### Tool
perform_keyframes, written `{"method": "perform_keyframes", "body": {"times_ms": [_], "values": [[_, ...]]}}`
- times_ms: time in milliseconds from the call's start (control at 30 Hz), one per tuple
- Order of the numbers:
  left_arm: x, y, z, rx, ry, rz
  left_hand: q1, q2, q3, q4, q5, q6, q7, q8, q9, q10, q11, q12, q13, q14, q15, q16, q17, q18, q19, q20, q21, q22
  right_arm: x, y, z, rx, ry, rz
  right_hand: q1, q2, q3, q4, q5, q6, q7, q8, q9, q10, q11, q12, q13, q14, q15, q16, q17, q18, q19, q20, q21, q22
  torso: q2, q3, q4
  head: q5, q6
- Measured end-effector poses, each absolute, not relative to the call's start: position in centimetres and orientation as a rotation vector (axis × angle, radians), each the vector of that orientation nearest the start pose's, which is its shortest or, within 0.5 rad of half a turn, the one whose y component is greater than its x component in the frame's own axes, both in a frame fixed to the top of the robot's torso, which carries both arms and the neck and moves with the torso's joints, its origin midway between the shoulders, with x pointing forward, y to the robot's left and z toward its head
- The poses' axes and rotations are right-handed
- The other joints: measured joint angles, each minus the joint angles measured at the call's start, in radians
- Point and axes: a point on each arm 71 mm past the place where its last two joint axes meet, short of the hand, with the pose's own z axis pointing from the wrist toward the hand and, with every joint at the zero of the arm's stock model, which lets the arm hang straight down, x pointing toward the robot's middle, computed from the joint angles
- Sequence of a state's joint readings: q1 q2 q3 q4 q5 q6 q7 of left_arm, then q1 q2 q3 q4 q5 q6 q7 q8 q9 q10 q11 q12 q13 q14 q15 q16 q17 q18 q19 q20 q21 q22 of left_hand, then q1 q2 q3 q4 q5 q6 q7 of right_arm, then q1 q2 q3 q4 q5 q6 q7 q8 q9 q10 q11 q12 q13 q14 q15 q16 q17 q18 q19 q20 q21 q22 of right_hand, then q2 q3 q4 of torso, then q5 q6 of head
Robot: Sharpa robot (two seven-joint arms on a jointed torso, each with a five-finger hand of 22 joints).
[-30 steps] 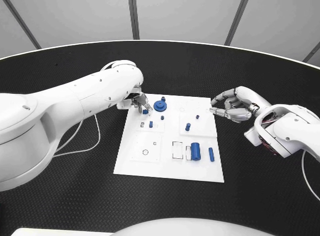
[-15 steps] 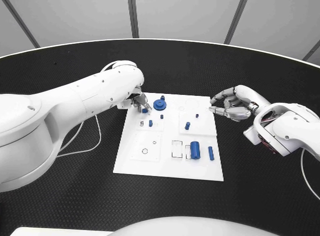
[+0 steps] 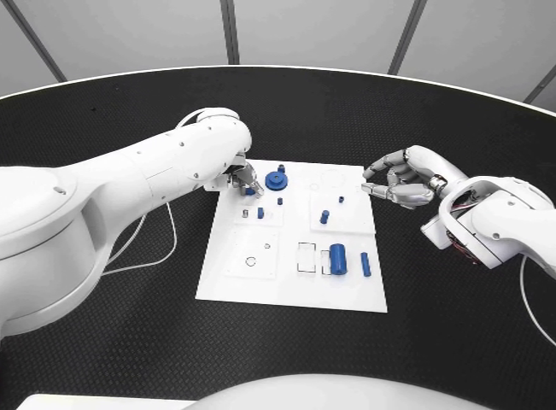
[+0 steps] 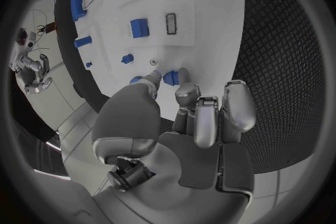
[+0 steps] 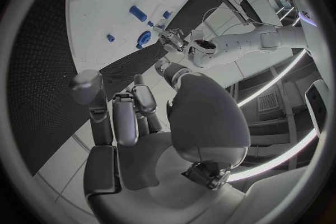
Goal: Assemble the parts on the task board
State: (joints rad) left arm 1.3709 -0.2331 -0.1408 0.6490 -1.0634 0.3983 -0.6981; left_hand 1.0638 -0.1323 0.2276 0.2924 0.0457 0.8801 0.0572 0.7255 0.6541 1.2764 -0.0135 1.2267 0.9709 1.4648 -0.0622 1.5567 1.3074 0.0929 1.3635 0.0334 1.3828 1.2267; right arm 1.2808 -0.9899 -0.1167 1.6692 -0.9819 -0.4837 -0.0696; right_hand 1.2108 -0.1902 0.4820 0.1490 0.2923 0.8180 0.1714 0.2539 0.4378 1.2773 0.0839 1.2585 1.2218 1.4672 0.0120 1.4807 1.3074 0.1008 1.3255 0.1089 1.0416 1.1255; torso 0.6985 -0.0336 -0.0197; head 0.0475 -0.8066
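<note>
Your task board [image 3: 290,282] lies mid-counter [image 3: 105,342], long side running away from the robot.

Left robot hand [image 3: 241,179] sits over the board's far-left corner. In the left wrist view its thumb and a fingertip [image 4: 183,79] are around a small blue part [image 4: 170,78], not yet closed on it, the part still sitting on the board, next to a small round hole. Other fingers are curled back.

Right robot hand [image 3: 400,184] hovers just off the board's far-right edge, above the counter, not touching the board. Fingers curled in loosely, nothing in them as far as you can see in the head & right wrist views.

Parts rel. to the board: blue round knob [image 3: 277,181] near the far edge, beside the left robot hand; small blue pegs [image 3: 324,218] around the board's mid section; big blue cylinder [image 3: 338,259] near the right-centre w/ a thin blue bar [image 3: 365,264] just beside it on the board's right edge side.
</note>
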Motion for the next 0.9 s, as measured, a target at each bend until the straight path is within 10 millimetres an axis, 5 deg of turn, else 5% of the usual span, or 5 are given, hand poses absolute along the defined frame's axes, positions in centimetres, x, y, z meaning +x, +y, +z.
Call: {"method": "perform_keyframes", "body": {"times_ms": [900], "values": [[61.1,16.93,-19.05,-0.259,2.328,0.169,-0.012,0.012,-0.032,0.001,0.0,0.001,-0.002,0.015,0.006,0.001,-0.001,0.0,-0.008,0.004,-0.004,0.0,0.0,0.0,0.001,-0.001,0.0,-0.001,46.57,-23.87,-16.17,0.331,1.632,0.824,0.0,0.0,0.0,0.0,0.0,0.0,0.0,0.0,0.0,0.0,0.0,0.0,0.0,0.0,0.0,0.0,0.0,0.0,0.0,0.0,0.0,0.0,-0.001,0.0005,0.0003,-0.004,-0.004]]}}
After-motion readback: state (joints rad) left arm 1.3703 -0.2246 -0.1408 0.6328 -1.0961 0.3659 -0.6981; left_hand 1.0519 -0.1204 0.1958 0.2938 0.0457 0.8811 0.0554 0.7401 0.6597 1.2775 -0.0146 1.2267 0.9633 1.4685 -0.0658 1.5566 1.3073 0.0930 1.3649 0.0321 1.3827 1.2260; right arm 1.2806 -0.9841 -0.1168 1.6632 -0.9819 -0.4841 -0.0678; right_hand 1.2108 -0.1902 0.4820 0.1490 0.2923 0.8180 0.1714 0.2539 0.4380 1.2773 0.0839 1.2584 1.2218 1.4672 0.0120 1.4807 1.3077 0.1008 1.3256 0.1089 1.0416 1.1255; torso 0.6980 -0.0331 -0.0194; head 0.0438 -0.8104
